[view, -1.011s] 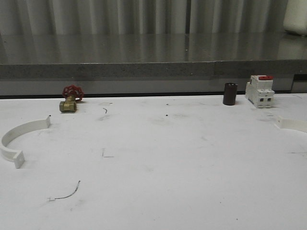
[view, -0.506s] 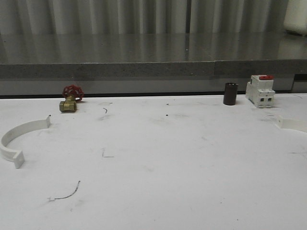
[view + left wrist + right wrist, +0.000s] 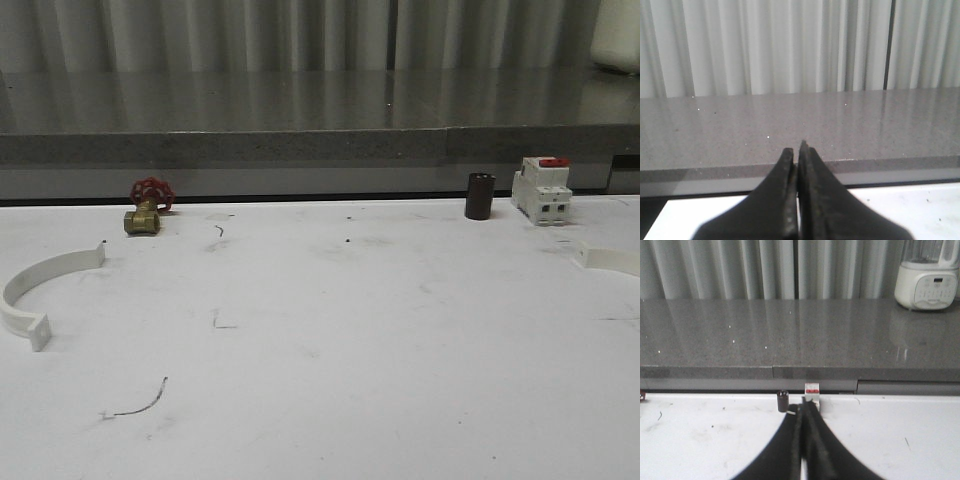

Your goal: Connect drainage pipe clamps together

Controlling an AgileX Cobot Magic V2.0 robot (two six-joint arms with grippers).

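Step in hand: the very start, by my reading; nothing is grasped and the two halves lie well apart.
Left clamp half [image 3: 40, 288]: flat on the white table [image 3: 330, 350] at its left edge, arch toward that edge, a tab at each end.
Right clamp half [image 3: 610, 260]: at the right edge, near the breaker [image 3: 542, 189]; cut off by the frame, so its lie is hard to judge.
Left gripper [image 3: 798, 156]: fingers pressed together, holding nothing, raised above the table.
Right gripper [image 3: 803, 411]: likewise closed and empty, facing the dark cylinder [image 3: 783, 400].
Next move: each gripper likely must open, descend to its own half and bring both to the centre, tabs aligned.
Bystanders: brass valve [image 3: 148, 207] at far left.
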